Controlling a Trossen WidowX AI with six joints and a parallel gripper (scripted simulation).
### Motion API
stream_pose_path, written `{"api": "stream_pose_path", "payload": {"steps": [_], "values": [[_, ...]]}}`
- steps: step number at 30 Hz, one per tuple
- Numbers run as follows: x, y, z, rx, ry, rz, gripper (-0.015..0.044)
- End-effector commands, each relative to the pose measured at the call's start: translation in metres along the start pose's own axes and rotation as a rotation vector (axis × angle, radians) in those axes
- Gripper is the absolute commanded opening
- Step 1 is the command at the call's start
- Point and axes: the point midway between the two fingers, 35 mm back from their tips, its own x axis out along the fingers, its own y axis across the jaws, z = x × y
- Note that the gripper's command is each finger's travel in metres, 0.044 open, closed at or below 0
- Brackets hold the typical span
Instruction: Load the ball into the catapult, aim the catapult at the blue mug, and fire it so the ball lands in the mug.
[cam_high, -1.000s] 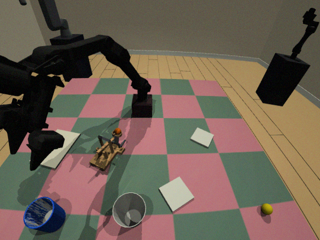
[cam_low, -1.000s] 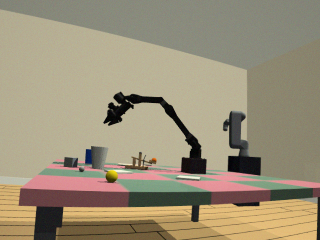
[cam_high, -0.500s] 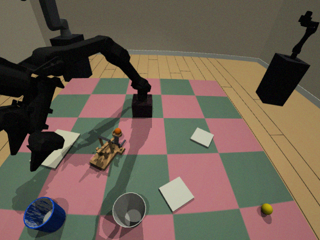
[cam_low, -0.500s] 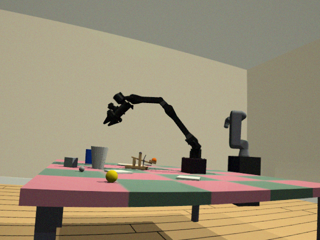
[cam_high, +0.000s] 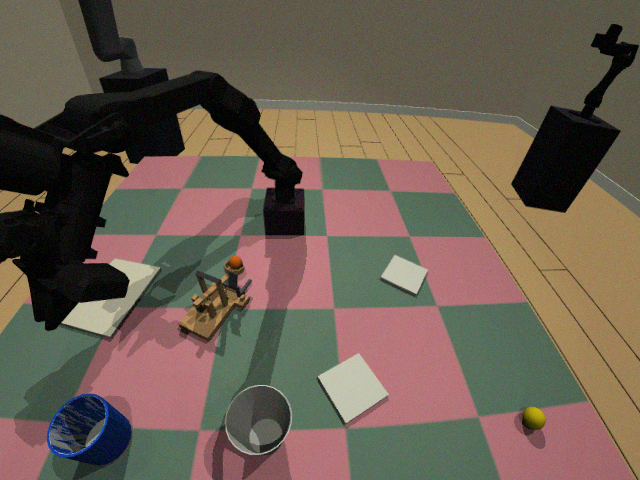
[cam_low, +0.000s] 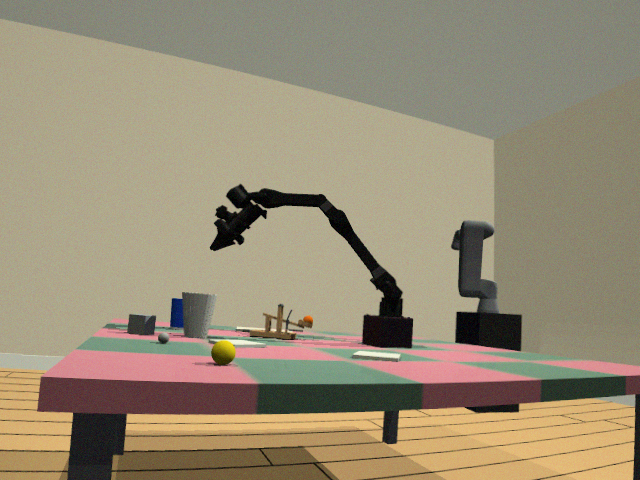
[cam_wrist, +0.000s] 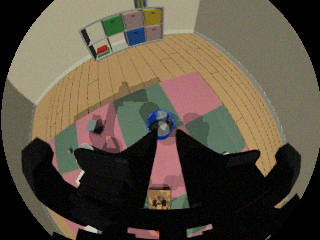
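The orange ball rests in the cup of the wooden catapult. The throwing arm is down at the robot-base end. The catapult's long axis runs roughly toward the blue mug, whose rim also shows ahead in the wrist view. The mug stands upright near the table edge. My gripper hangs high above the table, between catapult and mug in the wrist view. Its fingertips are a narrow gap apart, with nothing between them.
A grey cup stands upright beside the blue mug. A yellow ball lies near a corner. A grey block and a small grey ball lie beyond the grey cup. White tiles lie flat.
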Motion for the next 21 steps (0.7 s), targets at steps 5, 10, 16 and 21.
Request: {"api": "stream_pose_path", "payload": {"steps": [5, 10, 16, 21], "values": [[0.003, 0.0, -0.002, 0.004, 0.006, 0.004, 0.0], [0.003, 0.0, -0.002, 0.004, 0.006, 0.004, 0.0], [0.008, 0.015, -0.027, -0.085, 0.087, -0.013, 0.0], [0.01, 0.031, -0.055, -0.191, 0.178, -0.029, 0.0]]}}
